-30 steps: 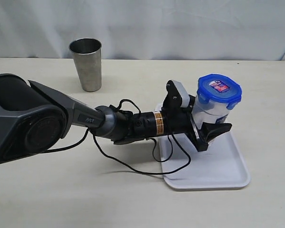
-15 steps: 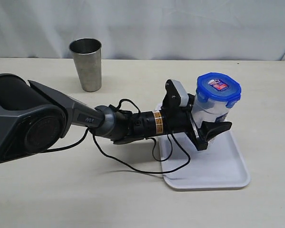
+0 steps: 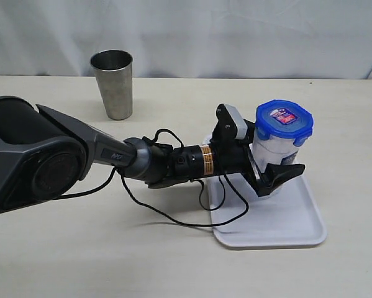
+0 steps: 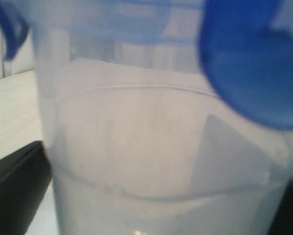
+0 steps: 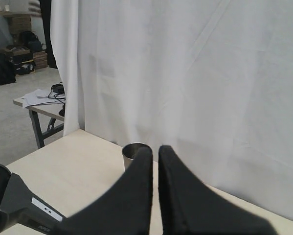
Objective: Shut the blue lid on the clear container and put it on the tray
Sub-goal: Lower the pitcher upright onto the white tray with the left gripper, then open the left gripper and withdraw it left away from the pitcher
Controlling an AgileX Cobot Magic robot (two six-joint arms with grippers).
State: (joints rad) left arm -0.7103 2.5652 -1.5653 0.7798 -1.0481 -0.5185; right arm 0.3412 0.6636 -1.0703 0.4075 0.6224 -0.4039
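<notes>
The clear container (image 3: pixel 267 152) stands upright on the white tray (image 3: pixel 285 223), near its far end, with the blue lid (image 3: pixel 284 120) seated on top. My left gripper (image 3: pixel 279 162) reaches in from the left and straddles the container's lower body, jaws spread wide; the near finger (image 3: pixel 288 174) stands off the wall. In the left wrist view the container (image 4: pixel 146 147) fills the frame, a blue lid (image 4: pixel 254 73) tab hangs close, and a black finger (image 4: pixel 14 186) shows at the edge. My right gripper (image 5: pixel 155 152) is shut on nothing, high over the table.
A grey steel tumbler (image 3: pixel 113 84) stands upright at the back left of the table and also shows beyond the right fingertips as the tumbler (image 5: pixel 132 152). The left arm (image 3: pixel 61 155) and its black cable (image 3: pixel 192 220) lie across the table's middle.
The left jaws have spread wider off the container, the near finger dropping toward the front. The container and lid have settled slightly and stand on the tray.
</notes>
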